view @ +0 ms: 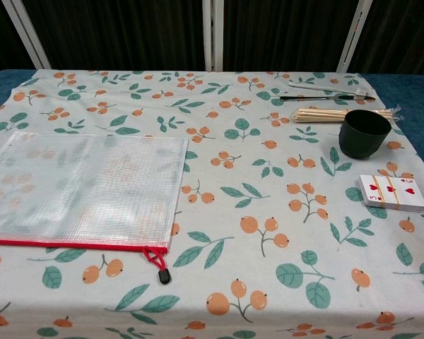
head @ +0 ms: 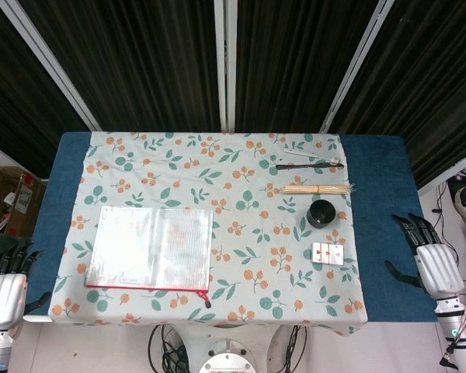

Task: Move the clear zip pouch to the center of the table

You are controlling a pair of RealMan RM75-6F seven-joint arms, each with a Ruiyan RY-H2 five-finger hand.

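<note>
The clear zip pouch (head: 151, 248) lies flat on the left front part of the floral tablecloth, its red zipper edge toward the front and a black pull tab (view: 165, 275) at its right corner. In the chest view the pouch (view: 81, 189) fills the left side. My left hand (head: 6, 284) hovers off the table's left front corner, fingers apart, holding nothing. Off the right edge, my right hand (head: 430, 259) is likewise open and empty. Neither hand shows in the chest view.
On the right side sit a black cup (head: 321, 213), a banded deck of playing cards (head: 328, 253), a bundle of wooden skewers (head: 316, 189) and a black pen-like stick beside a wrapped item (head: 311, 165). Blue table edges (head: 380, 225) flank the cloth.
</note>
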